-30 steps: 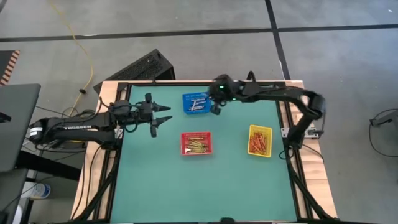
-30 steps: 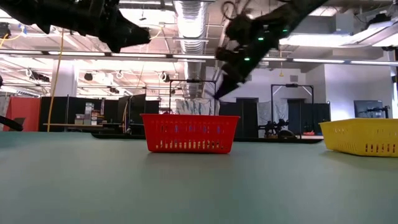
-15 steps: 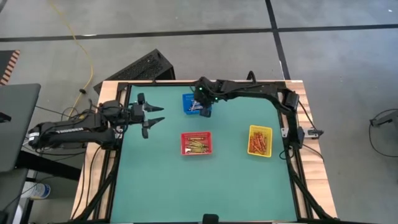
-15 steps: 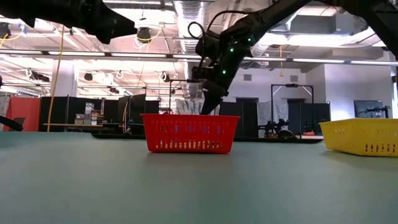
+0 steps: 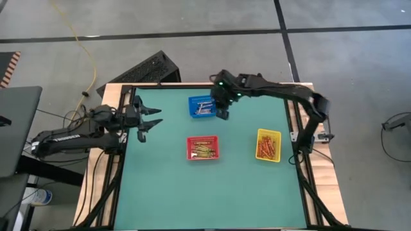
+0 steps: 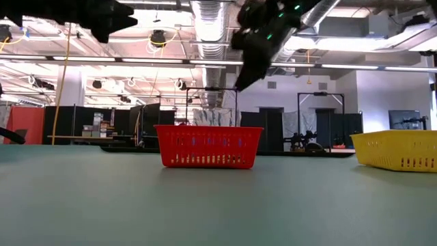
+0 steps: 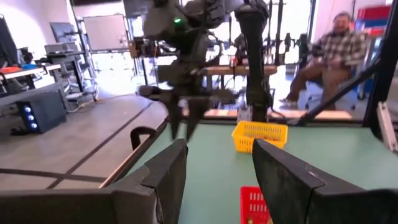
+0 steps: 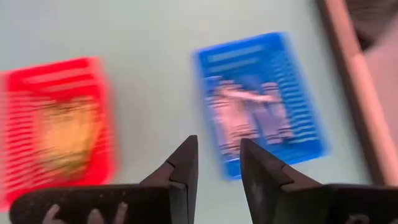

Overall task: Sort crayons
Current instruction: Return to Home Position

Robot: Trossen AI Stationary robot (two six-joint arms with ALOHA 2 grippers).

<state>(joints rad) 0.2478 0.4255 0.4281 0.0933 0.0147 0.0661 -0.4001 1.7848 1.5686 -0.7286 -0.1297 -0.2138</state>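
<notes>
The crayons lie in three small mesh baskets. Grey ones are in the blue basket (image 5: 201, 106) (image 8: 261, 102), yellowish ones in the red basket (image 5: 202, 147) (image 8: 56, 124), and orange ones in the yellow basket (image 5: 268, 145). My right gripper (image 5: 223, 114) (image 8: 217, 163) hangs above the table just right of the blue basket. It slants downward, open, with nothing between its fingers. My left gripper (image 5: 151, 119) (image 7: 217, 171) is held level and high near the table's left edge, open with nothing in it.
The three baskets stand on the green table (image 5: 192, 192), with bare mat in front of them. In the low view the red basket (image 6: 208, 145) and yellow basket (image 6: 396, 150) stand on the mat. A seated person (image 7: 329, 56) is beyond the table's right side.
My right gripper swung left and dipped over the blue basket, then rose again and drew back toward the basket's right side. My left gripper has pulled back toward the table's left edge, staying level and open.
</notes>
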